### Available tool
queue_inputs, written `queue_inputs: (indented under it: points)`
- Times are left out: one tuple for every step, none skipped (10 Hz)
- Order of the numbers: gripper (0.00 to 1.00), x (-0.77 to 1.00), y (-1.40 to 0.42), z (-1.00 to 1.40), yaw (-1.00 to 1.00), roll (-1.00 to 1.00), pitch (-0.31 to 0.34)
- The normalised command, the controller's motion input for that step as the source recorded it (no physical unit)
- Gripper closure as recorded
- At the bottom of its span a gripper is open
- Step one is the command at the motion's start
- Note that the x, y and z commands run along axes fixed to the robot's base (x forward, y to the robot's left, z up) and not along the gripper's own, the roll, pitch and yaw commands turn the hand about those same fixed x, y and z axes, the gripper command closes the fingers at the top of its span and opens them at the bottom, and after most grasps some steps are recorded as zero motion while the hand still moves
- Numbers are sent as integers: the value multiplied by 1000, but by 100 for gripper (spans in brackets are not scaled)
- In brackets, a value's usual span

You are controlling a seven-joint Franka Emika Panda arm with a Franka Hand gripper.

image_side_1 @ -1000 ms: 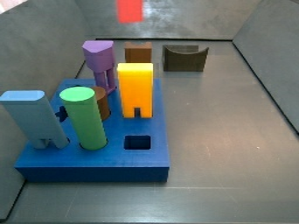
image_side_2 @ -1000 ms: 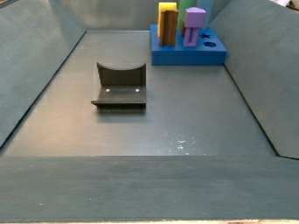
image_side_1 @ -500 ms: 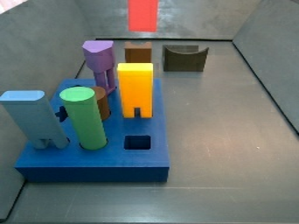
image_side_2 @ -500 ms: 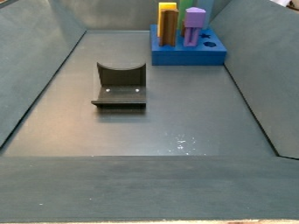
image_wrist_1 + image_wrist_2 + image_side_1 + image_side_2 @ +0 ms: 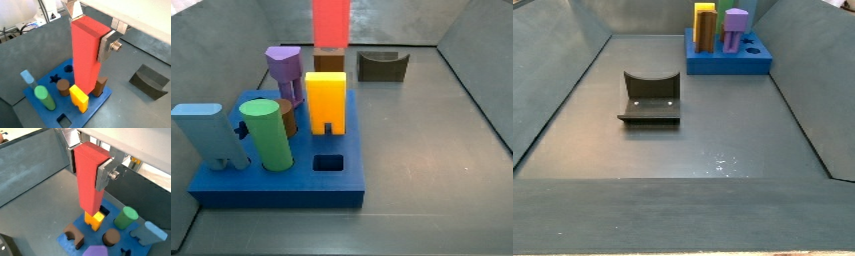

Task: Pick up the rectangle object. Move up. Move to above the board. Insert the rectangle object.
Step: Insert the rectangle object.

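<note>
The gripper (image 5: 93, 30) hangs high over the tray, its silver plates clamped on the upper end of the rectangle object (image 5: 85, 55), a tall red block that points straight down. In both wrist views one finger (image 5: 103, 175) presses flat against the block's side, and the block fills the gap between the plates. From a side view only the lower part of the red block (image 5: 331, 22) shows, entering at the top edge of the picture, above the far end of the board (image 5: 278, 182) and clear of everything standing on it.

The board is a thick blue base sitting on the grey floor near one wall. On it stand a green cylinder (image 5: 266, 134), a light blue block (image 5: 209, 133), an orange block (image 5: 326, 101) with a notched foot, a purple peg (image 5: 283, 68) and two brown pegs (image 5: 330, 62). A square hole (image 5: 329, 162) near the board's front edge is open. In a wrist view a star-shaped hole (image 5: 55, 78) also shows in the board (image 5: 47, 107).

The fixture (image 5: 649, 98), a dark bracket on its base plate, stands on the floor well apart from the board (image 5: 727, 62). In that same side view the gripper is out of frame.
</note>
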Motion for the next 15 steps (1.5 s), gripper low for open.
queue_inputs:
  points:
    - [100, 157, -717, -43, 106, 266, 104]
    - [100, 140, -697, -274, 151, 234, 90]
    - [100, 177, -731, -386, 149, 199, 59]
    - [100, 194, -737, -400, 146, 179, 30]
    - [100, 183, -743, -423, 149, 171, 13]
    - [100, 160, -714, -391, 163, 164, 21]
    - [100, 140, -571, -431, 131, 91, 0]
    - [100, 34, -420, -531, 94, 31, 0]
    - [100, 0, -374, -594, 117, 41, -39]
    - [100, -111, -337, -606, 137, 53, -37]
    - [100, -214, -263, -574, 160, 31, -60]
    - [100, -331, -109, -491, 103, 30, -60]
    - [100, -343, 0, -429, 43, 50, -40]
    - [100, -151, 11, -346, 0, 0, -49]
    - [100, 74, 0, -174, 0, -6, -50]
